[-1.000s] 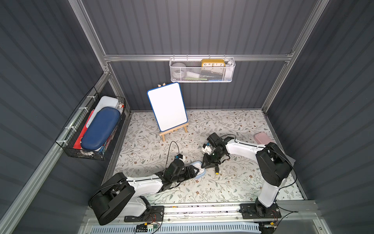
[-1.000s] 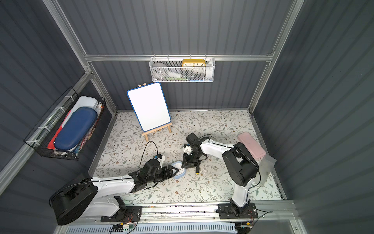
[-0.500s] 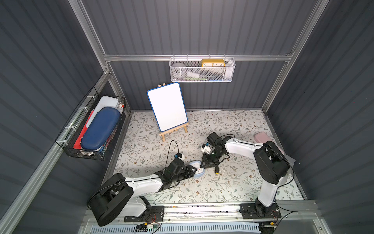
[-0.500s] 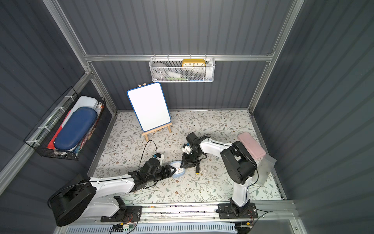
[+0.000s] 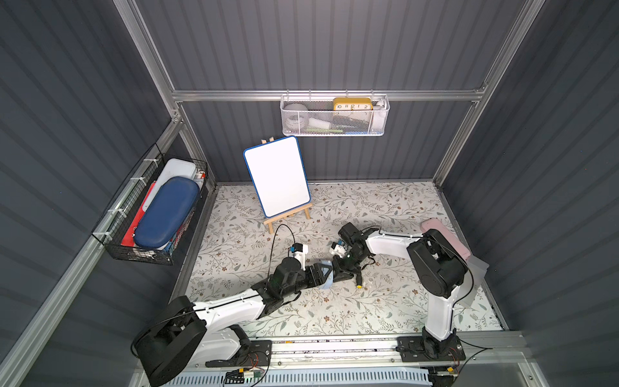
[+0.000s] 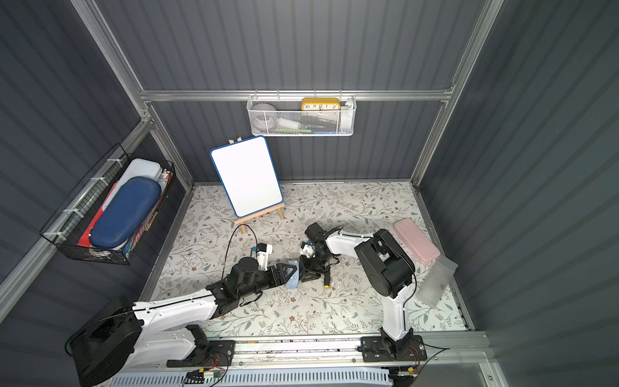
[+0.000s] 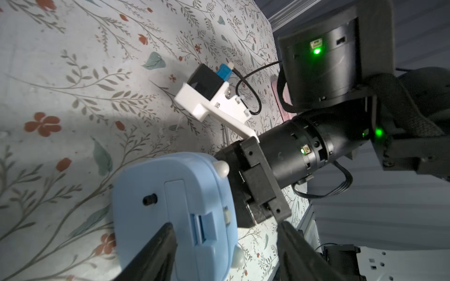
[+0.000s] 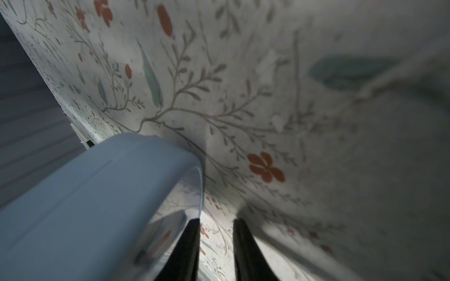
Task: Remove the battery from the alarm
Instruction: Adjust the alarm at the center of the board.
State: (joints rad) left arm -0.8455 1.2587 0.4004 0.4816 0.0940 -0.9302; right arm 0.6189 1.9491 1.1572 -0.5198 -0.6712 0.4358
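The light-blue alarm stands on its edge on the floral mat, between the two arms. In the left wrist view its plain blue back faces me, with the cover and slot shut. My left gripper is open: one finger crosses the back, the other stands clear of the alarm's side. My right gripper is low by the alarm's rim; its jaws are slightly apart with only mat between them. The battery is hidden.
A black-and-yellow screwdriver lies on the mat right of the alarm. A whiteboard on an easel stands behind, and a pink case lies at the right wall. A wire basket holds a yellow clock.
The right arm has shifted slightly to the left, closer to the alarm. The alarm has stayed at the left gripper's fingertips.
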